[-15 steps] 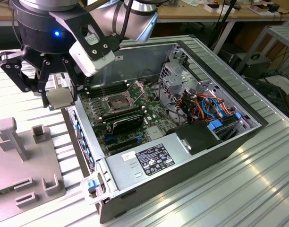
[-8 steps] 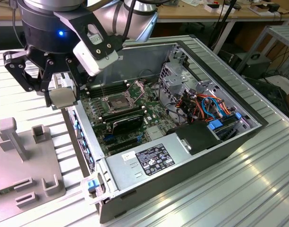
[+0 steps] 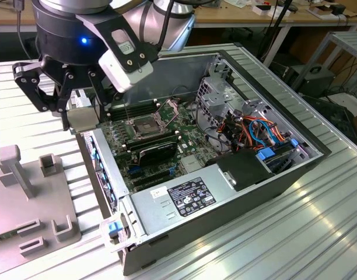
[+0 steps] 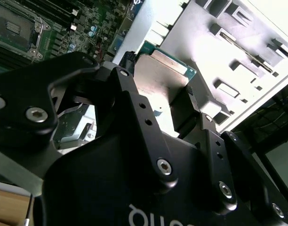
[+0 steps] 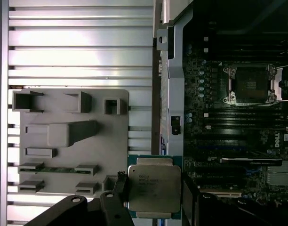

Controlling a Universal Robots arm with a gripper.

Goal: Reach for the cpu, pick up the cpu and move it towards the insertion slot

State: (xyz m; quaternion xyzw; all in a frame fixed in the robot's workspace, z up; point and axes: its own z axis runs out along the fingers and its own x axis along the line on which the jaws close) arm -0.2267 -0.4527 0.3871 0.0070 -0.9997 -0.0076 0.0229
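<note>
Pincer (image 5: 156, 197) clamped on the cpu (image 5: 154, 187), lifted off the bench (image 3: 318, 233) at the open case's edge on the exterior view's left, pickup done, insertion slot (image 3: 144, 126) not reached.

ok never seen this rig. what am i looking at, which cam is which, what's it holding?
It is one robot arm with a gripper, working over an open PC case on a ribbed metal table. The exterior view comes from a camera off the arm and takes in the whole scene. Both wrist views come from cameras riding on the arm, looking past the gripper.

The gripper is shut on the cpu, a square chip with a silver lid, seen in both wrist views. It hangs over the table near the case's edge, not yet over the board.

The insertion slot is the square silver-framed socket on the motherboard, with its plate open. A grey holder tray lies on the table at the exterior view's left.
</note>
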